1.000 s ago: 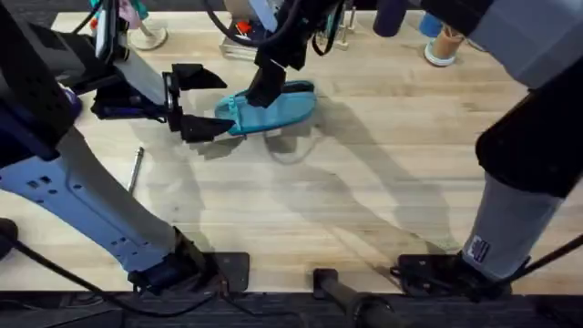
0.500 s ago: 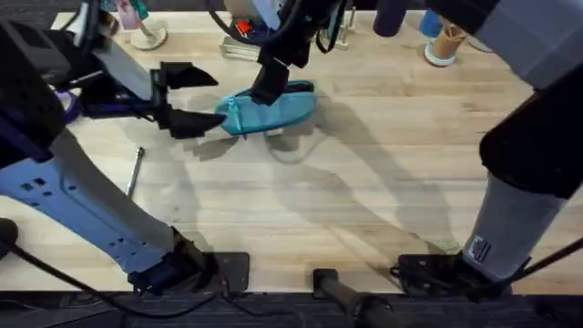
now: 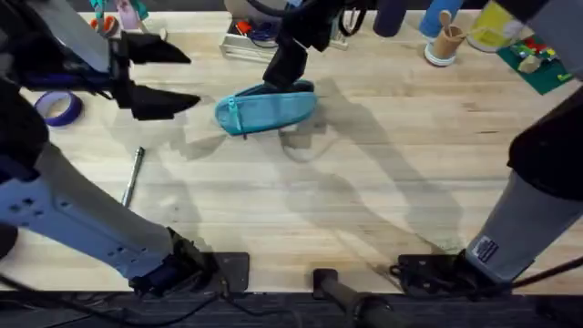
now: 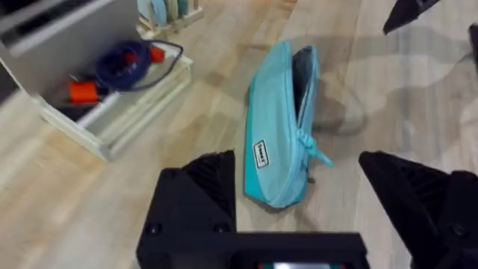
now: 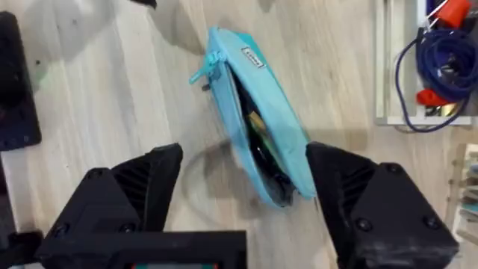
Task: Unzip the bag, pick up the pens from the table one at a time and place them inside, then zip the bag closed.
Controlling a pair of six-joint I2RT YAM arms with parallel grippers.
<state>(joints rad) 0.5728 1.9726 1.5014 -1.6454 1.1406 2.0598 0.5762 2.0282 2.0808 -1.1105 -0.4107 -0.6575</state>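
Reaching in from the left edge, the left arm holds its hand [image 3: 168,77] above the far-left worktop [image 3: 364,200], fingers spread wide and grasping nothing. Near it, closer to the front, one silvery pen [image 3: 133,176] lies on the wood, with a purple tape roll [image 3: 56,107] at the far left. Just right of that hand lies the bag [image 3: 266,109], its zipper open along the top edge, with pens [image 5: 258,134] inside. Over the bag's far right end the right arm comes down steeply; its hand [image 5: 243,187] is released, fingers wide apart, straddling the bag without touching it.
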